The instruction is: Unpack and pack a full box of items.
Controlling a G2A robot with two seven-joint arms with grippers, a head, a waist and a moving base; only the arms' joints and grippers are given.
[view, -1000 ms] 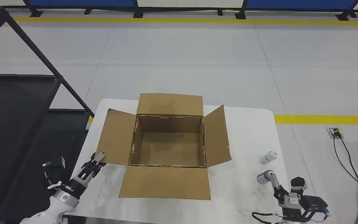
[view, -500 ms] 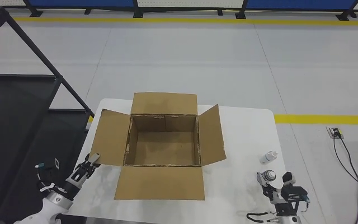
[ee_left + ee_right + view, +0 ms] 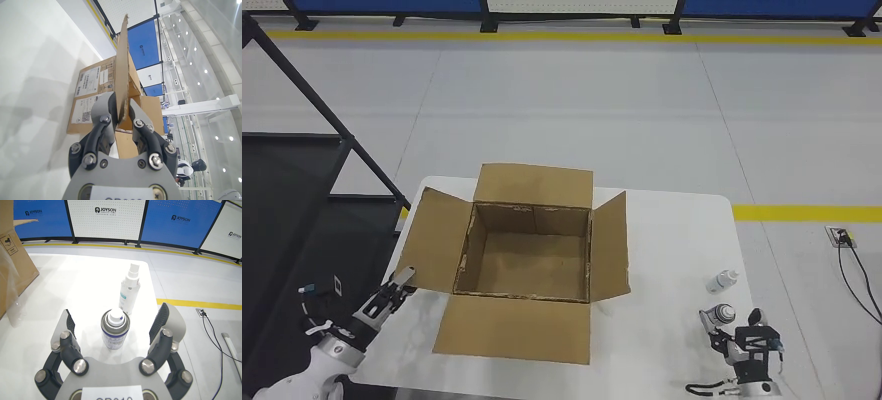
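Observation:
An open, empty cardboard box [image 3: 527, 262] stands mid-table with all its flaps spread. My left gripper [image 3: 402, 279] sits at the outer corner of the box's left flap [image 3: 434, 240]. The left wrist view has that gripper [image 3: 122, 106] opening around the flap's edge [image 3: 122, 72]. A blue-labelled spray can [image 3: 115, 328] stands upright between the wide-open fingers of my right gripper [image 3: 116, 311], untouched. The can [image 3: 721, 316] and right gripper [image 3: 730, 331] are near the table's front right. A white spray bottle [image 3: 130, 289] stands just beyond the can.
The white table [image 3: 672, 230] has bare room between the box and the spray bottle [image 3: 725, 281]. A clear plastic sheet [image 3: 11, 294] hangs beside the box's side. A black frame [image 3: 302, 200] stands left of the table. A cable [image 3: 213, 332] lies on the floor.
The box has slid left and turned slightly, with my left gripper moving left while holding the flap. My right gripper has moved in and down around the can.

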